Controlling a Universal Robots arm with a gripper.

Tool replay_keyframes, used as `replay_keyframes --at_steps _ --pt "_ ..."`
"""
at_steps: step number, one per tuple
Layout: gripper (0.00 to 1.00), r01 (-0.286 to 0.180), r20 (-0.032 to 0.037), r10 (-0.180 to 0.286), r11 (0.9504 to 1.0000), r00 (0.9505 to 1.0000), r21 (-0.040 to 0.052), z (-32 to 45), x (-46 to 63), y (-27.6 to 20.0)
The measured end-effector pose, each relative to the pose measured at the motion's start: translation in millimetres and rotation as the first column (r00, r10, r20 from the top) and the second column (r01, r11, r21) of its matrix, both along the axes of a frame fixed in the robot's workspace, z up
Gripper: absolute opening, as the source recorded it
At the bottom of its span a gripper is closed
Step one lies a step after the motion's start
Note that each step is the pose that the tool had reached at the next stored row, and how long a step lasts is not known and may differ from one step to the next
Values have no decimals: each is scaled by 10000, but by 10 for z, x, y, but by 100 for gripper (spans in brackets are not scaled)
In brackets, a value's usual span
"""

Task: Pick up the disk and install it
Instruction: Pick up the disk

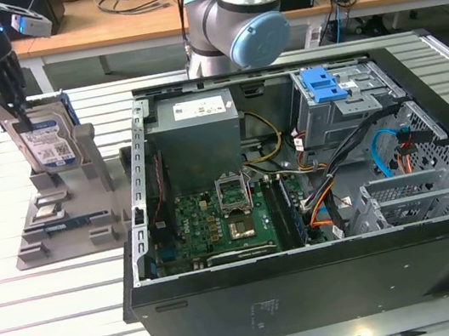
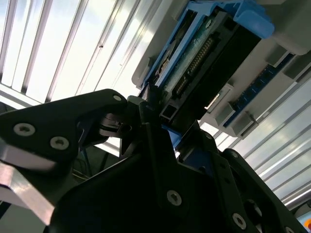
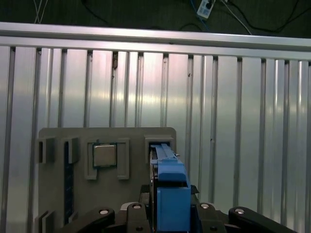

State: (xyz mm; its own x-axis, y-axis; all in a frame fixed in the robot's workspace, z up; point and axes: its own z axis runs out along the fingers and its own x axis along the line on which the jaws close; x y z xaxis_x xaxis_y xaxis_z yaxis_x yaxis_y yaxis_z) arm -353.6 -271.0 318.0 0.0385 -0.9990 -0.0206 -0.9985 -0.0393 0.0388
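Note:
The disk point(image 1: 49, 139) stands on edge in a slot of the grey holder point(image 1: 69, 220) at the exterior view's left, its white-and-blue label facing the camera. My gripper point(image 1: 14, 104) comes down on its upper edge, a finger on each side, shut on it. The first wrist view looks down along the disk's blue carrier point(image 3: 170, 179), which sits between the black fingers point(image 3: 146, 213) of the gripper point(image 3: 171, 213) over the holder point(image 3: 126, 136). In the second wrist view the disk's connector end point(image 2: 204, 53) lies just beyond the gripper point(image 2: 165, 116).
The open computer case point(image 1: 313, 282) fills the exterior view's right, with motherboard point(image 1: 225, 220), power-supply box point(image 1: 197, 129) and a grey drive cage with a blue latch point(image 1: 322, 82). The arm's elbow point(image 1: 243, 18) hangs behind the case. A square chip point(image 3: 103, 155) sits in the holder.

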Motion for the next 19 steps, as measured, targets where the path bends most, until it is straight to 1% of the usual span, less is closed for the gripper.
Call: replay_keyframes --at_steps 8,9,11,14,16,19 --pt "37 0 -1 0 10000 10000 1 118 0 3" --pt "37 0 0 0 10000 10000 1 143 0 3" --pt "37 0 0 0 10000 10000 1 162 0 4" --pt "37 0 0 0 10000 10000 2 205 0 6" --pt "37 0 0 0 10000 10000 1 247 0 8" --pt "37 0 -1 0 10000 10000 1 283 0 10"
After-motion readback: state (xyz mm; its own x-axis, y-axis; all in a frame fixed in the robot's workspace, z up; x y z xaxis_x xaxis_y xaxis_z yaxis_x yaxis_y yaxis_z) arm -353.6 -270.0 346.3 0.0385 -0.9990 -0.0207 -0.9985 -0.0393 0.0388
